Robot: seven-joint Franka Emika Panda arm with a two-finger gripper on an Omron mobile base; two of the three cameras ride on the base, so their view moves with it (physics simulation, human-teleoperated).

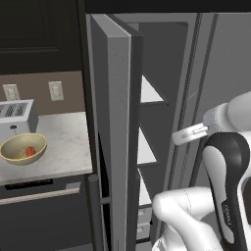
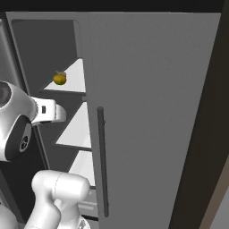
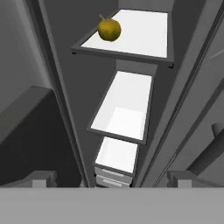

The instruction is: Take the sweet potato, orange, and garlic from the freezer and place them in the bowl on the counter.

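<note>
The orange (image 3: 109, 29), yellow-olive with a dark stem, rests near the left front edge of the freezer's (image 1: 162, 63) upper white shelf (image 3: 140, 33). It also shows on that shelf from the right (image 2: 60, 78). My gripper (image 3: 111, 179) is open and holds nothing. It hangs in front of the freezer opening, below the orange and well short of it. The sweet potato (image 1: 30, 151), a small reddish lump, lies inside the pale yellow bowl (image 1: 10, 147) on the marbled counter (image 1: 63, 142). The garlic is out of view.
The freezer door (image 1: 110, 122) stands open, edge-on between the counter and the shelves. The shut fridge door with its long handle (image 2: 102, 161) borders the opening on the right. Lower white shelves (image 3: 124, 111) and a grey drawer (image 3: 109, 180) lie below. A silver toaster (image 1: 17, 117) stands behind the bowl.
</note>
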